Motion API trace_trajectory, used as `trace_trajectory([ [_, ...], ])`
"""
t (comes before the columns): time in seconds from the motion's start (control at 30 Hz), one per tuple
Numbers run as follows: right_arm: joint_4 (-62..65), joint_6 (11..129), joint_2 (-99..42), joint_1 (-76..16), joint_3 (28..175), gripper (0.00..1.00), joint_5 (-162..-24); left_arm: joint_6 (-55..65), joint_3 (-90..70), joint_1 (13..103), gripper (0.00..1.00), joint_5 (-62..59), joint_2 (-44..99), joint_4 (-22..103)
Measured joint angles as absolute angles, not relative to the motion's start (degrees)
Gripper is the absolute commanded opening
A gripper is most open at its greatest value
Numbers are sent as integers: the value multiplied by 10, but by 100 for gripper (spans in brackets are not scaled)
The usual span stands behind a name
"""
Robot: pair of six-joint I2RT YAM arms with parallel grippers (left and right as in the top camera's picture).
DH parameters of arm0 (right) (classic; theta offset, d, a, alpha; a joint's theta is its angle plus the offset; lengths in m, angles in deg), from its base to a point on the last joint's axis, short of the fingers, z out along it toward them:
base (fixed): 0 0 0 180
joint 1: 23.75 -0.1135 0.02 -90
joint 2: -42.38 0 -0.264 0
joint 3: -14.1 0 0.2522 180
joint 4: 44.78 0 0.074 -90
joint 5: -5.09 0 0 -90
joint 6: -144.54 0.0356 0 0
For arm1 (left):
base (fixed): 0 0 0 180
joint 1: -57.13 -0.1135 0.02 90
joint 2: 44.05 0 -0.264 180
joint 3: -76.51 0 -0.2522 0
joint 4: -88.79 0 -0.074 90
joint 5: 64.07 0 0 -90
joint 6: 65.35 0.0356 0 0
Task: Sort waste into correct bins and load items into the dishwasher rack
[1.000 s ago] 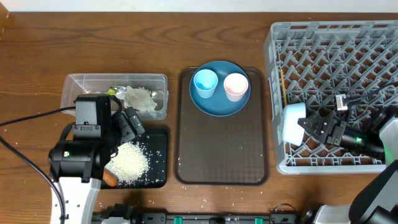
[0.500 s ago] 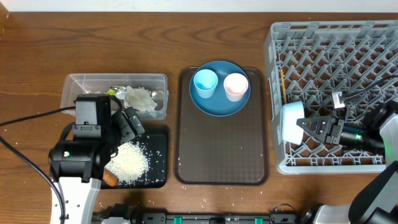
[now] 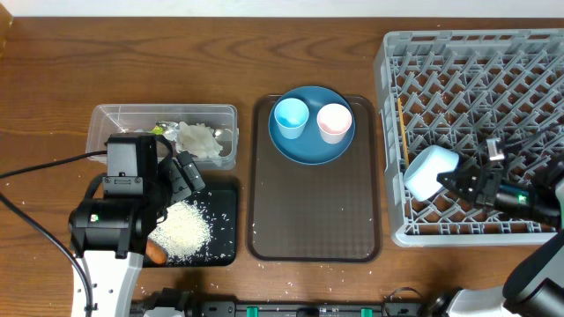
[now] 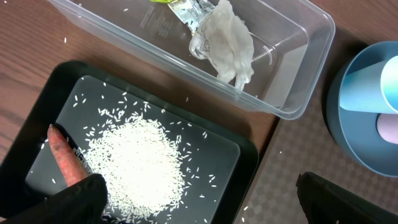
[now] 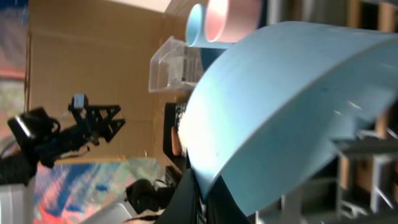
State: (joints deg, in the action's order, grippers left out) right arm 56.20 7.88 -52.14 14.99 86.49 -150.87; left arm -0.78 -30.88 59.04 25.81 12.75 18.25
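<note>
The grey dishwasher rack (image 3: 476,40) stood at the right. Inside it, near its left wall, the pale blue-white bowl (image 3: 430,171) leaned tilted among the pegs, its rim pinched in the right gripper (image 3: 451,180). The round blue plate (image 3: 308,151) carried both cups upright — light-blue cup (image 3: 290,117) left, pale pink cup (image 3: 334,121) right. Crumpled white paper (image 3: 198,139) and a yellow-green wrapper (image 3: 160,129) lay in the clear tub (image 3: 123,116). The rice (image 3: 181,231) — one loose heap — and the orange carrot (image 3: 156,254) lay in the black tray (image 3: 225,220).

Brown wood-grain table (image 3: 132,62), pale strip (image 3: 176,7) along far edge
</note>
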Motion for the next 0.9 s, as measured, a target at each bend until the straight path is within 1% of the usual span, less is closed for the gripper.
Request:
trace_trajectory([
  [0.13, 562, 124, -522, 189, 865, 1, -1492, -8, -309, 590, 100, 258, 127, 183],
  [0.2, 559, 157, -522, 215, 865, 3, -1480, -8, -309, 590, 100, 258, 127, 183],
  [0.37, 527, 241, -526, 285, 871, 13, -1405, -8, -309, 590, 100, 258, 127, 183],
  [0.43, 526, 261, -527, 296, 872, 16, -1390, -8, -309, 590, 100, 258, 127, 183],
  [0.7, 532, 318, -529, 304, 910, 17, -1361, -8, -309, 590, 100, 258, 127, 183],
  [0.8, 570, 330, -528, 299, 957, 17, -1357, -8, -309, 590, 100, 258, 127, 183],
  [0.9, 604, 335, -528, 268, 1001, 18, -1349, -8, -309, 590, 100, 258, 127, 183],
])
